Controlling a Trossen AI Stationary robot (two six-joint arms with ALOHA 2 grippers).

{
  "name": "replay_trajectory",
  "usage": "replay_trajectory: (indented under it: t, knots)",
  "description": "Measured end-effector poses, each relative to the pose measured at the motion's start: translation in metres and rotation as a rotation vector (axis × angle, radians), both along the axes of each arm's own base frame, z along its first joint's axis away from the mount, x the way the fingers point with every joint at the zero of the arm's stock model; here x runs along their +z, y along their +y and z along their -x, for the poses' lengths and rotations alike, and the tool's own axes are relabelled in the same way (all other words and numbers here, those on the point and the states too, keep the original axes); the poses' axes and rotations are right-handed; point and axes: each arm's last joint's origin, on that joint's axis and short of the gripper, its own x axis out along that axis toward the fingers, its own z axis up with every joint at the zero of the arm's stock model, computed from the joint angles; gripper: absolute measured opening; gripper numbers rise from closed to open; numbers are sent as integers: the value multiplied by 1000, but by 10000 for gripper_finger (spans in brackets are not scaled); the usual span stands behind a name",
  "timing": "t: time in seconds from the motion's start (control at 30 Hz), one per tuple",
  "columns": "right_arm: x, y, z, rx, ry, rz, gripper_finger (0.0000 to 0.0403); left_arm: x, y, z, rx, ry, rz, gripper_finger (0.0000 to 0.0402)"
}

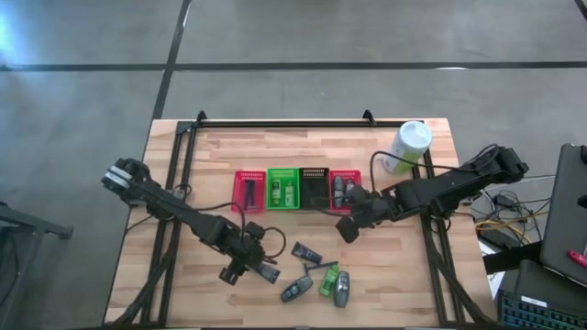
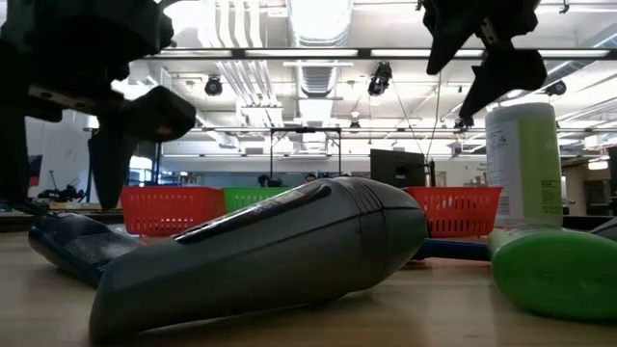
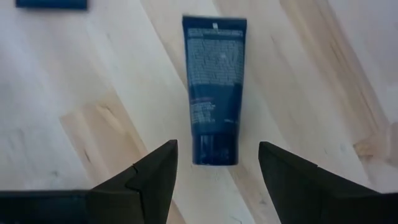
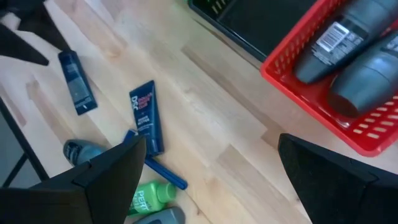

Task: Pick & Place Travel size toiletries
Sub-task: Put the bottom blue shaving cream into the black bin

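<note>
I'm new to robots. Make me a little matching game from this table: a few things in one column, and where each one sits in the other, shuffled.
Things:
1. dark blue tube
2. grey oval bottles
3. white-and-green canister
4. green bottles

Places:
A. in the green basket
B. on bare wood, just ahead of the open left claw
C. standing near the table's right edge
D. in the rightmost red basket, by the open right claw

Pairs: 1-B, 2-D, 3-C, 4-A
</note>
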Motion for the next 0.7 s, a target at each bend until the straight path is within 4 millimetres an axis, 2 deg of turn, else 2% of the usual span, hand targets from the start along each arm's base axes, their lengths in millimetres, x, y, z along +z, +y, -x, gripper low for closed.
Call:
replay_trajectory:
  t: [0.47, 0.7]
  knots:
    - [7, 0, -1, 51, -16, 28, 364, 3, -2, -3, -2, -33, 20, 229]
    - [7, 0, -1, 49, -14, 29, 364, -14, 0, 1, -23, -35, 10, 229]
